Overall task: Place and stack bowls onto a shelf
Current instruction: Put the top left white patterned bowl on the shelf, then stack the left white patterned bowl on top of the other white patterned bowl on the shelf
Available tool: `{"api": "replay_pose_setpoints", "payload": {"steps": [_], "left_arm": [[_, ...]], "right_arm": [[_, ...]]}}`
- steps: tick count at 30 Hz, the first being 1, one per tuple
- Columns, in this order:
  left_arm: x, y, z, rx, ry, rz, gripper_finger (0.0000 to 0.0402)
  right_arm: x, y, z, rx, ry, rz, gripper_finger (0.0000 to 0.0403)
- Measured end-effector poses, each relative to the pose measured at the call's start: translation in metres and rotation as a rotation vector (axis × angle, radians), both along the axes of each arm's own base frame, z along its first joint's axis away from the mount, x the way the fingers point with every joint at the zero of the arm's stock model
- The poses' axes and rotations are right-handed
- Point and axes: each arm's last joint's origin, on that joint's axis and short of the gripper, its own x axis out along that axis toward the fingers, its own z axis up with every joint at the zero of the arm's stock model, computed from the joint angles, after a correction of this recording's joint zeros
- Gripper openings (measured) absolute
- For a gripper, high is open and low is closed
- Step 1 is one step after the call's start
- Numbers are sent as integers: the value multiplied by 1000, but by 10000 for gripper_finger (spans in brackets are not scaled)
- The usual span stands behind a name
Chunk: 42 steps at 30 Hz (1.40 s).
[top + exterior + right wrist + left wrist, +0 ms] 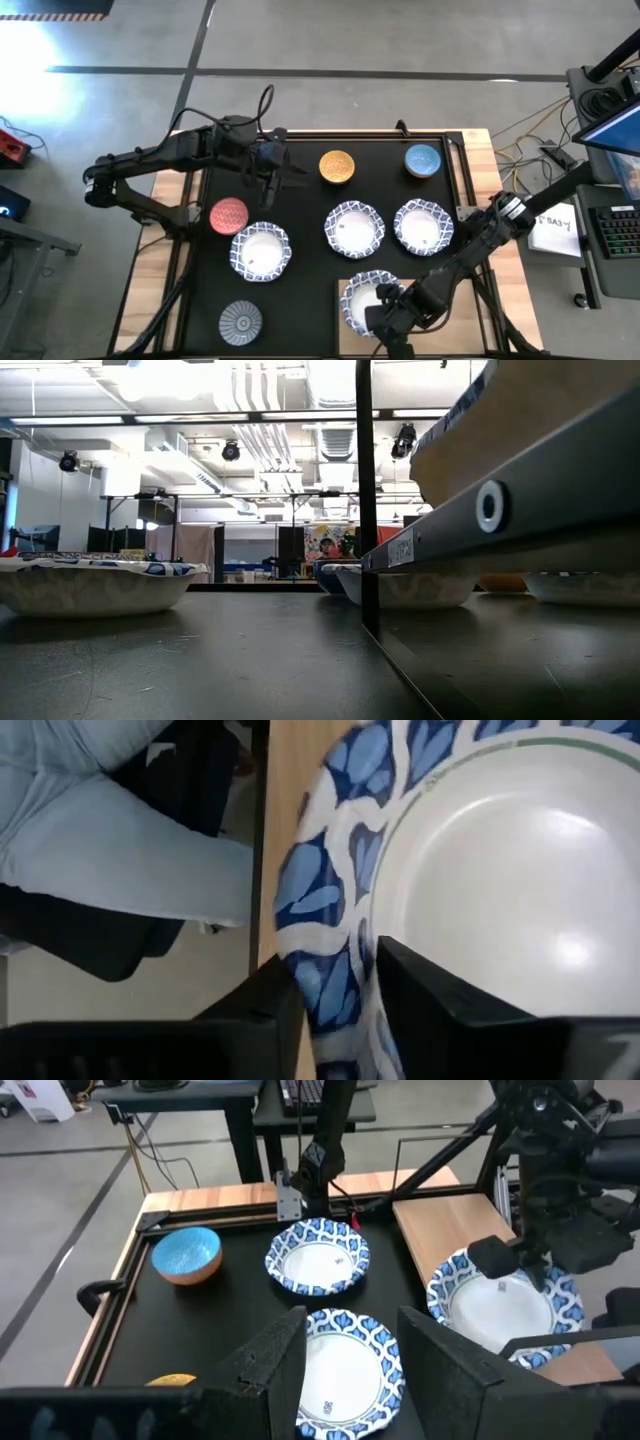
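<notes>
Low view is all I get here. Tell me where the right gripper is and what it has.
Observer: The right gripper is open around the rim of a large white bowl with a blue patterned rim.
Operator: Report what lies under that bowl.
Observer: The flat light-wood shelf board, not the black mat.
Operator: Now give me the left gripper.
Observer: The left gripper is open and empty, above the black mat.

Glossy glazed bowl [480, 870] on pale matt wood shelf [352, 290]; black mat [300, 210] shiny.
</notes>
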Motion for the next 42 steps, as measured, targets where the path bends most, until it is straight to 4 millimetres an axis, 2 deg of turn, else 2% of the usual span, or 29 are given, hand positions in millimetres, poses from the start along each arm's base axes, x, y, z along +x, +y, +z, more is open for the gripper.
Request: {"api": "replay_pose_setpoints", "payload": {"steps": [12, 18, 25, 34, 38, 42], "left_arm": [[-2, 0, -3, -2, 33, 9, 139], [-13, -2, -22, -115, 273, 66, 139], [-17, -14, -67, -143, 488, 185, 139], [-22, -19, -147, -163, 690, 211, 139], [-25, -19, -168, -159, 724, 210, 139], [-29, -19, -180, -140, 758, 197, 139]], "right_arm": [[3, 3, 5, 36, -34, 3, 181], [5, -3, 23, 14, 19, -42, 184], [6, -30, 42, -126, 138, -55, 170], [0, -66, 45, -340, 286, -56, 160], [2, -74, 46, -355, 304, -53, 162], [2, -81, 51, -351, 287, -35, 162]]}}
